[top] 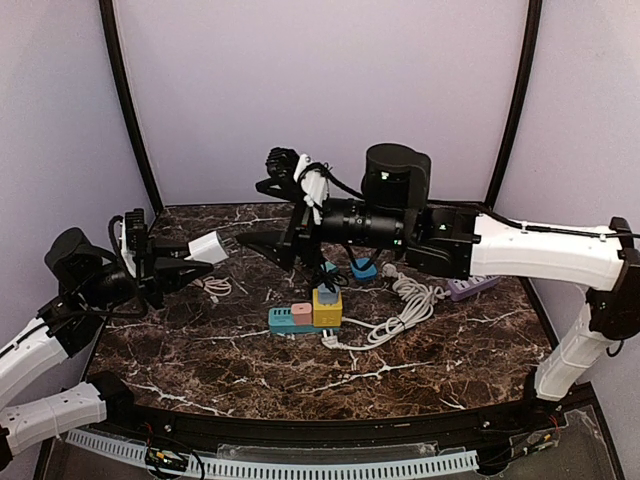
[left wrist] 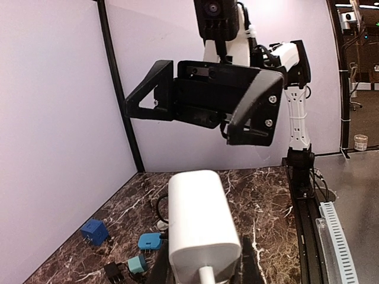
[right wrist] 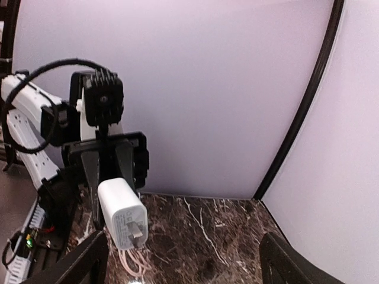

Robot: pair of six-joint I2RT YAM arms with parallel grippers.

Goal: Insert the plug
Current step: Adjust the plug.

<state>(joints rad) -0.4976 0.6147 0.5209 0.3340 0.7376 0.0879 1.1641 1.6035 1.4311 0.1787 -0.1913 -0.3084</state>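
Observation:
A white plug [top: 208, 247] with a cable at its rear is held off the table in my left gripper [top: 200, 256]. In the left wrist view the plug [left wrist: 201, 228] fills the lower middle and hides the fingertips. In the right wrist view the plug [right wrist: 121, 213] shows two metal prongs facing me. My right gripper [top: 250, 212] is open and empty, raised at mid-table, facing the plug a short gap away. Its black fingers [right wrist: 77, 263] frame the right wrist view. A teal power strip [top: 285, 322] lies at the table's centre.
A pink plug [top: 301, 313] and a yellow plug [top: 327, 305] sit in the strip. A white cable [top: 400, 310] coils to its right, near a purple strip [top: 470, 288]. Blue plugs [left wrist: 95, 231] lie near the back. A pale cable coil [top: 215, 287] lies at left.

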